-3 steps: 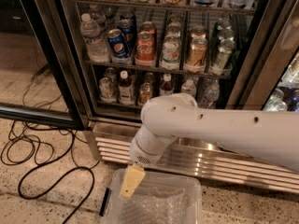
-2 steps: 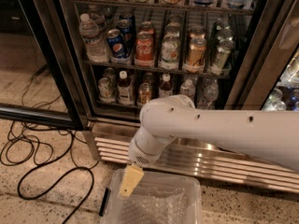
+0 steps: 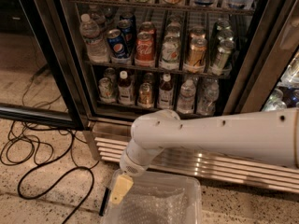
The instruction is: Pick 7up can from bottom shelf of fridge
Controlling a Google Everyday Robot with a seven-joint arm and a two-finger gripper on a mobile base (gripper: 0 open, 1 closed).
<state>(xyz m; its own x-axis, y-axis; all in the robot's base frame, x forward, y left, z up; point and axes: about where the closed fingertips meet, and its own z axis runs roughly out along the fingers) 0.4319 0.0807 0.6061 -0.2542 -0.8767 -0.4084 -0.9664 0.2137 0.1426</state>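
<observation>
The fridge (image 3: pixel 71 64) stands open ahead. On its bottom shelf (image 3: pixel 156 109) the 7up can (image 3: pixel 106 88), silvery with green marks, stands at the far left beside small bottles (image 3: pixel 125 87). My gripper (image 3: pixel 120 189) hangs low at the end of the white arm (image 3: pixel 210 134), in front of the steel base grille (image 3: pixel 219 167) and over a clear plastic bin. It is well below the can and a little to its right, not touching it, and holds nothing that I can see.
The middle rack holds a Pepsi can (image 3: pixel 117 43), a Coca-Cola can (image 3: pixel 145 48) and other cans. The clear plastic bin (image 3: pixel 187 190) lies on the floor under the gripper. Black cables (image 3: pixel 42 171) loop on the floor at left. The open glass door (image 3: pixel 32 111) stands at left.
The arm's wrist and the gripper have shifted a little left and lower over the bin. The fridge's contents have not moved.
</observation>
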